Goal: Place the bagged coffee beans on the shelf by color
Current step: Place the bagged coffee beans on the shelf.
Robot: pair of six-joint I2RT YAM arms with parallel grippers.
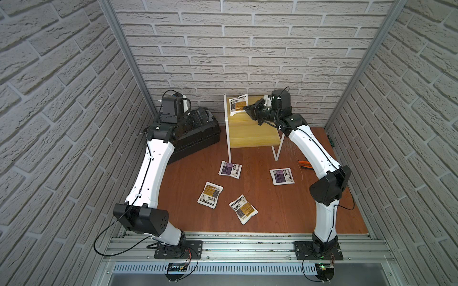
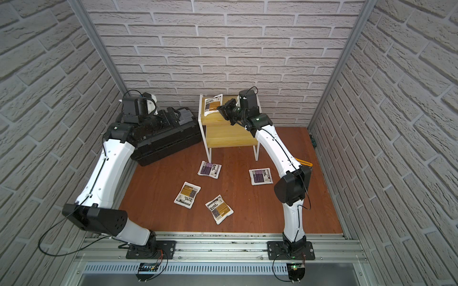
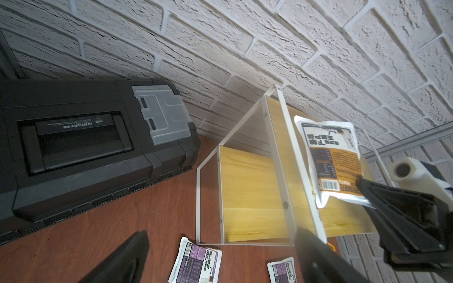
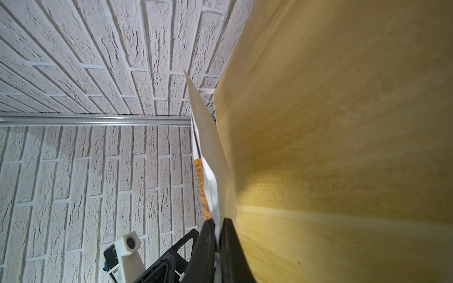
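The right gripper [image 1: 245, 109] was clamped shut on the near right corner of a small flat white pouch with an orange-brown label [image 1: 238, 105]. It held the pouch over the left part of the upper board of the two-tier shelf of thin white metal and yellowish wood [image 1: 247, 138]. The shelf stood at the far side of the reddish-brown wooden tabletop [image 1: 285, 213]. In the right wrist view this pouch ran edge-on from the fingertips, and whether it touched the board could not be told.

On the tabletop just near of the shelf lay the left purple-labelled pouch [image 1: 230, 169] and the right purple-labelled pouch [image 1: 281, 176]. Nearer still lay the left orange-labelled pouch [image 1: 210, 195] and the right orange-labelled pouch [image 1: 243, 209].

The left gripper [image 3: 220, 235] hung spread wide, grasping nothing, above the black plastic toolbox [image 3: 85, 147] left of the shelf.
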